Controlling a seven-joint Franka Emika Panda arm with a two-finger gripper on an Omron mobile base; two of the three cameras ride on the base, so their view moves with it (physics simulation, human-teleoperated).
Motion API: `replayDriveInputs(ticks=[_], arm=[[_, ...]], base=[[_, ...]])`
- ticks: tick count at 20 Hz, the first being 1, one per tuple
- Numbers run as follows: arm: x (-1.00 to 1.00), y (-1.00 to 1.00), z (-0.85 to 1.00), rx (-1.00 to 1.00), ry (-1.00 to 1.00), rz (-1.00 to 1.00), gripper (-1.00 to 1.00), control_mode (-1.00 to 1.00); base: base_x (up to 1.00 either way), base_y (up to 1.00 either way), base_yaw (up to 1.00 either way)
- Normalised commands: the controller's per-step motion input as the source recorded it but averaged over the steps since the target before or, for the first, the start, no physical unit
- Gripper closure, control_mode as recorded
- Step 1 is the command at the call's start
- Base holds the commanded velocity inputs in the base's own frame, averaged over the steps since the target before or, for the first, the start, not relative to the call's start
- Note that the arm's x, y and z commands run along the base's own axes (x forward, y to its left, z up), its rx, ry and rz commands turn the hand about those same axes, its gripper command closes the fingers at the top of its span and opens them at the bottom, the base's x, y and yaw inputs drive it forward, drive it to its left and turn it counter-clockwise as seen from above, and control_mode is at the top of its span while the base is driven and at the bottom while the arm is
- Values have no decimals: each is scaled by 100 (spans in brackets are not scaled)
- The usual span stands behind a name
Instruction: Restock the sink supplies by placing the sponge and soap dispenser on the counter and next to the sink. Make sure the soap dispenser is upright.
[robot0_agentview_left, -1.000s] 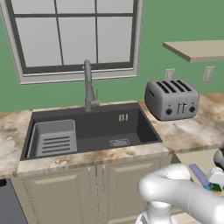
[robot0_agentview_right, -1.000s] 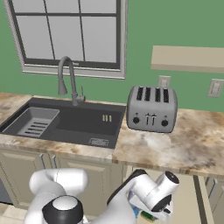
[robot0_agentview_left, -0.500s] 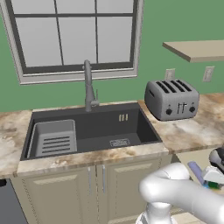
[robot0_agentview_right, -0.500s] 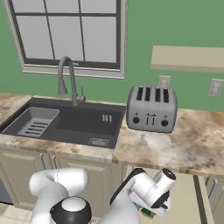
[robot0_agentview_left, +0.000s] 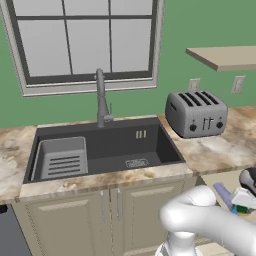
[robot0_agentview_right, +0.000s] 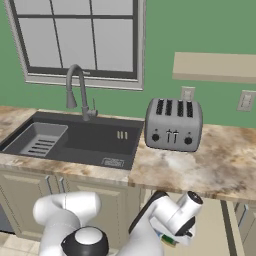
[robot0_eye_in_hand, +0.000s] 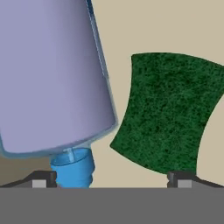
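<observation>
Beside smooth lavender soap dispenser: flat coarse green sponge.

One sponge, one soap dispenser, one toaster, one faucet.

soap dispenser cut off at top and left of hand view, pump tip hidden, sponge mostly hidden behind arm, toaster markings unreadable
</observation>
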Motion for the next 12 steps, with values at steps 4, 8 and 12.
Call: replayDriveInputs(ticks=[4, 8, 12], arm=[[-9, 14, 21, 0, -7, 0, -100, -100], [-3, 27, 8, 0, -4, 0, -100, -100], [0, 37, -3, 0, 0, 0, -100, -100]], base=[[0, 0, 0], [0, 0, 0], [0, 0, 0]])
